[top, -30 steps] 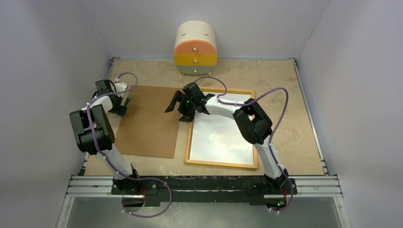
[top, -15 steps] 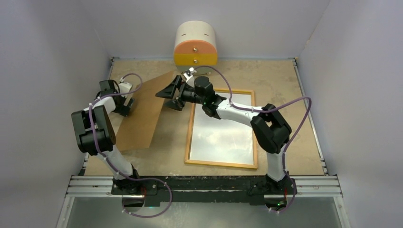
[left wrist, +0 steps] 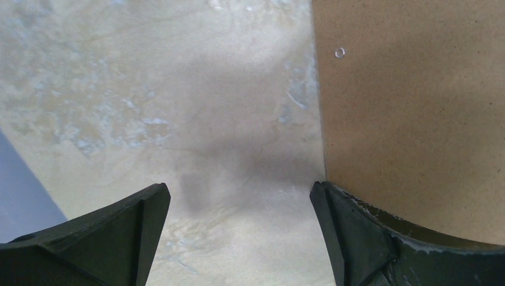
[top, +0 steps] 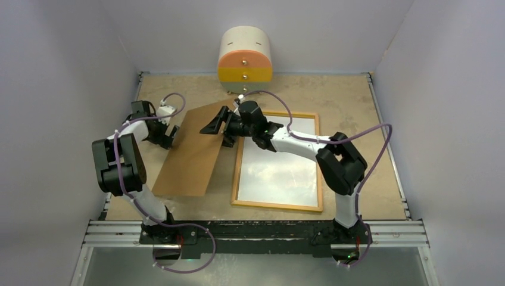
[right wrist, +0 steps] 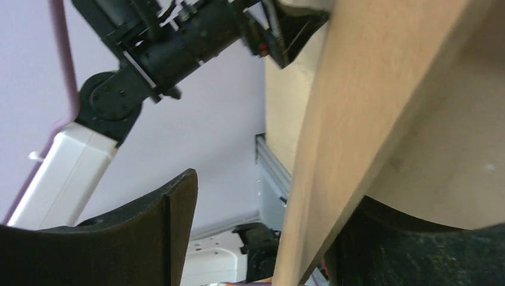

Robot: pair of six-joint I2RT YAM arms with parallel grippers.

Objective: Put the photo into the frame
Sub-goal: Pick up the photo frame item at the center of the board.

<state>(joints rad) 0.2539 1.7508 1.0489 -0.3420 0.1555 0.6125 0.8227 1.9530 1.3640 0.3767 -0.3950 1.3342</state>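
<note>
My right gripper (top: 217,128), spread, straddles the tilted backing board's (top: 187,158) raised edge; my left gripper (left wrist: 238,193) gapes at its opposite edge.

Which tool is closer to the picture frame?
Right. The right tool sits beside the frame, at its far left corner; the left tool is across the brown board, farther away.

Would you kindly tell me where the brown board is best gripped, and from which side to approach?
Grip the brown board by its raised right edge near the far corner, coming from the right. It is thin and tilted, so that edge stands clear of the table and fingers fit above and below; the right gripper straddles it there.
</note>
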